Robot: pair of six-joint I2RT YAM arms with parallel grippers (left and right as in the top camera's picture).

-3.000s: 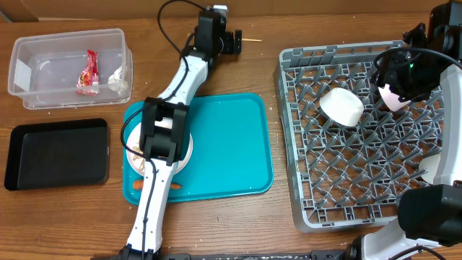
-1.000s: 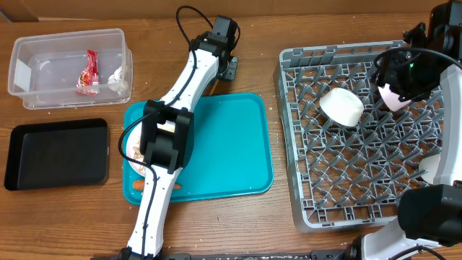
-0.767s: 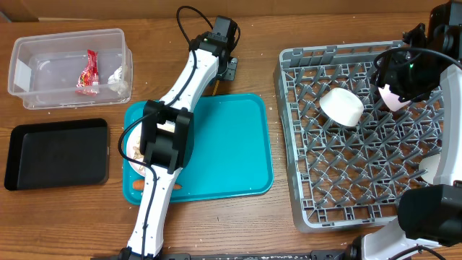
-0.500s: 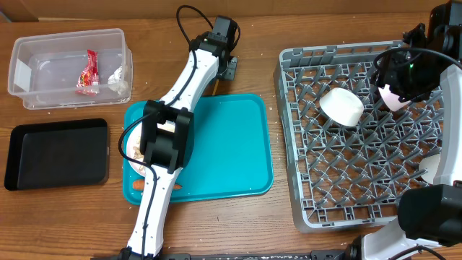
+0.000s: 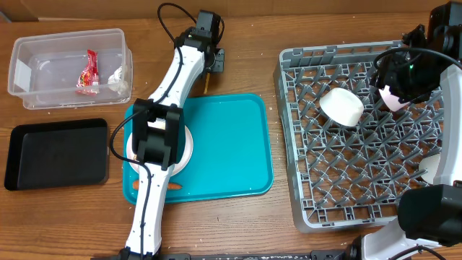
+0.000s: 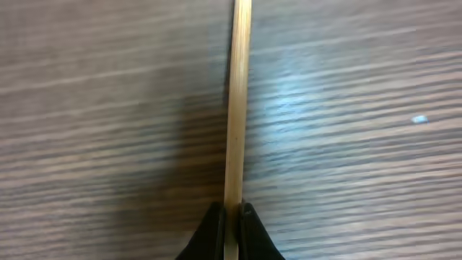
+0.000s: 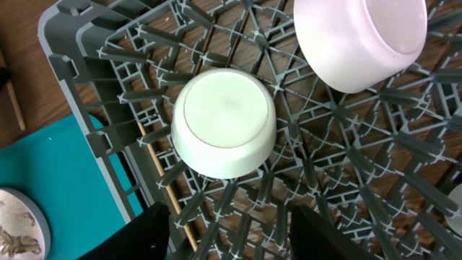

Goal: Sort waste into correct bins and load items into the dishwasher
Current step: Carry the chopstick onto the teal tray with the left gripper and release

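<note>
Left gripper [image 6: 231, 217], well left of the rack [image 5: 283, 130], pinches a chopstick [image 6: 237, 108], most of its length jutting past the tips. Risk: so unevenly held, the thin stick may pivot or slip out during carry. Right gripper [image 7: 242, 235] hangs agape above the rack, empty.

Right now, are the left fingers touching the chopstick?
Touching. The left wrist view shows both fingers of the left gripper pressed against either side of the chopstick, with no gap.
</note>
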